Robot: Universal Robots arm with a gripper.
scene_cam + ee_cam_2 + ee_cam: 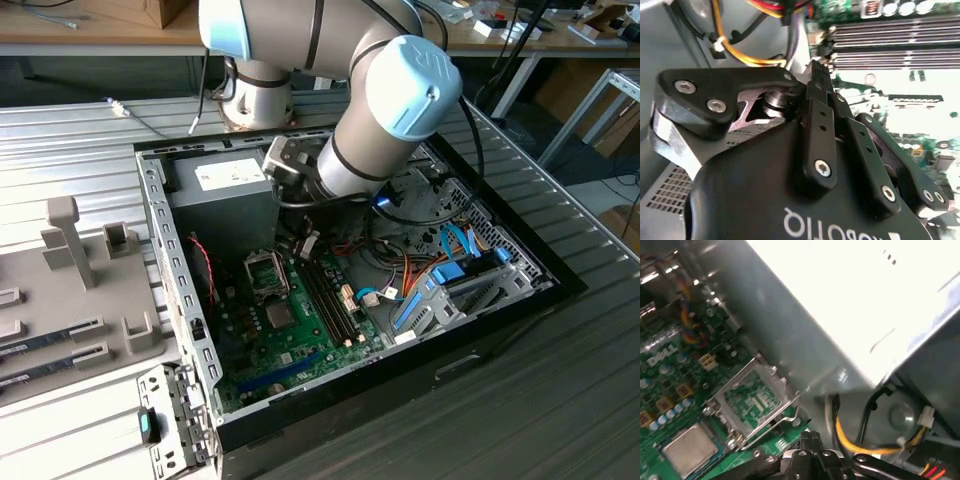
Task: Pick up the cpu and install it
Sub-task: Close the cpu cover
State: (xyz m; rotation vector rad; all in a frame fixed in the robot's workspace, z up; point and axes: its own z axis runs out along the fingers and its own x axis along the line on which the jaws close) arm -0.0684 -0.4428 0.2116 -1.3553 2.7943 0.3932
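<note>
The cpu (280,316), a small silver-grey square, lies flat in its socket on the green motherboard; the first wrist view has the cpu (690,450) beside the dark socket frame (757,402), which is swung open with its lever loose. In the exterior view the socket frame (262,270) stands between the cpu and the power supply. My gripper (306,243) hovers inside the case above the board, near the power supply and up from the socket. Its fingertips meet in both wrist views, gripper (815,75) and gripper (810,437), with nothing seen between them.
The grey power-supply box (225,190) sits close beside my wrist. Yellow and red cables (855,440) hang by it. Memory slots (325,290) run along the board, blue drive brackets (440,290) lie at the exterior view's right, and a grey fixture tray (80,290) stands outside the case wall (165,270).
</note>
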